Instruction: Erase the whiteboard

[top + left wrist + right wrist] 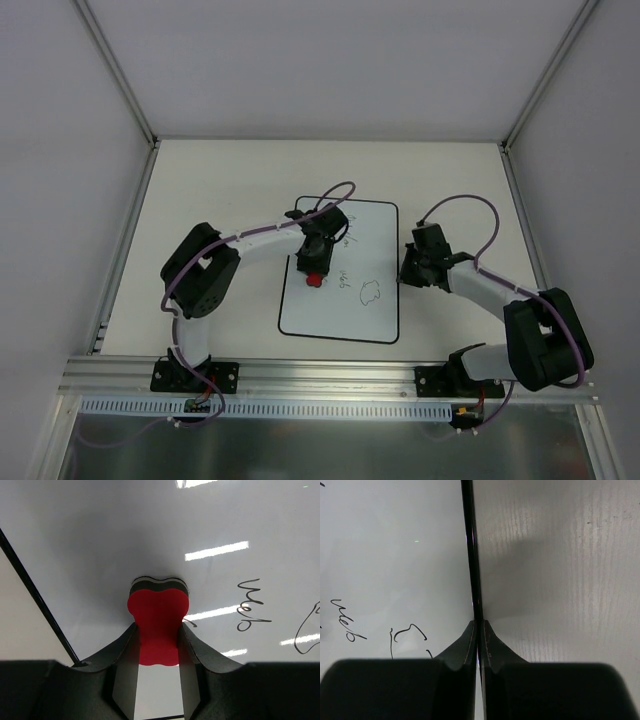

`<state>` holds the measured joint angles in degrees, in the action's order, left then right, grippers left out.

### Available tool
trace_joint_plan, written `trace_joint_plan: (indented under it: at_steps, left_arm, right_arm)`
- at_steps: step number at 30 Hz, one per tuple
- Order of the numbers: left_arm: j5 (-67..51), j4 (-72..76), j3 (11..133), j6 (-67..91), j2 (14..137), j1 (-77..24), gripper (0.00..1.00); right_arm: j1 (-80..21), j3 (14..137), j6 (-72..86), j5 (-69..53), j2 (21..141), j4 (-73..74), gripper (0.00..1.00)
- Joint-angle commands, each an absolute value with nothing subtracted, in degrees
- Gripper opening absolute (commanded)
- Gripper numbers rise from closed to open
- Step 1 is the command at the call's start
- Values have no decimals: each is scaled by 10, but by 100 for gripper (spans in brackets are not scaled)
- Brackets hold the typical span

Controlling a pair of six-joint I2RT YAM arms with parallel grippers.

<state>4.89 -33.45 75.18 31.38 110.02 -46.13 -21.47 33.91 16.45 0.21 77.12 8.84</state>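
The whiteboard (365, 320) lies flat on the table, white with a thin black border, and bears dark scribbles (369, 294) on its right half. My left gripper (316, 276) is shut on the red bone-shaped eraser (158, 625), whose head rests on the board's left half; the handwriting (252, 606) shows to its right in the left wrist view. My right gripper (479, 630) is shut on the board's black right edge (470, 545) and shows at that edge in the top view (407, 270).
The pale tabletop (220, 190) surrounds the board. White enclosure walls (60, 200) with metal posts stand on three sides. A metal rail (330, 372) carrying both arm bases runs along the near edge.
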Motion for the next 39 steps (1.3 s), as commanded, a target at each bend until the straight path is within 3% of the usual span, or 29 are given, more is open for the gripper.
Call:
trace_joint_plan:
  at_steps: [1,9,21,29,39]
  left_arm:
    - [44,-407,745,341,1156,-500,0]
    - [-11,-408,889,359,1243,-580,0]
    - [60,-408,752,375,1170,-453,0]
    - [67,-428,865,327,1215,-439,0]
    - [22,-467,997,286,1320,-528,0]
  right_arm:
    - [-217,345,166,13,794,91,0]
    - [-227,345,183,6,812,77,0]
    - [-228,330,200,7,803,67,0]
    - [-228,331,200,6,800,67,0]
    - [-230,325,210,6,802,60,0]
